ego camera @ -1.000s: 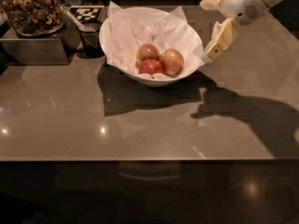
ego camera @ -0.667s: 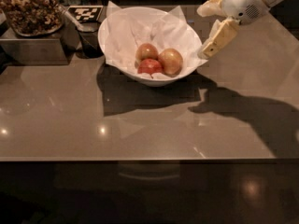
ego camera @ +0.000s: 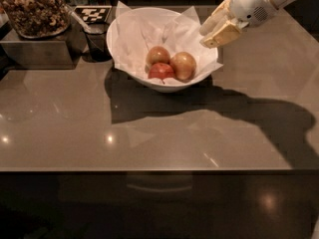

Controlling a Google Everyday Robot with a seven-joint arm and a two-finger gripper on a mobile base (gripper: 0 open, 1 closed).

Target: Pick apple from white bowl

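That open gripper (ego camera: 204, 38) by the white bowl's (ego camera: 124, 63) rim near the desk's far edge could snag the paper lining (ego camera: 139, 34), jostling the yellow apple (ego camera: 183, 65).

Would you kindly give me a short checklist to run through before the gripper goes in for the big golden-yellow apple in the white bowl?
1. Target in view: ok. The large golden-yellow apple with a reddish blush lies uncovered, rightmost of three.
2. Container: ok. It rests in the wide white paper-lined bowl.
3. Gripper alignment: not ok. The gripper hangs by the bowl's right rim, beside the apple, not over it.
4. Room beside target: not ok. The small deep-red apple sits against its left side; the yellow-red apple is close behind.
5. Paper clearance: cannot tell. A pointed corner of crinkled white paper rises next to the gripper.
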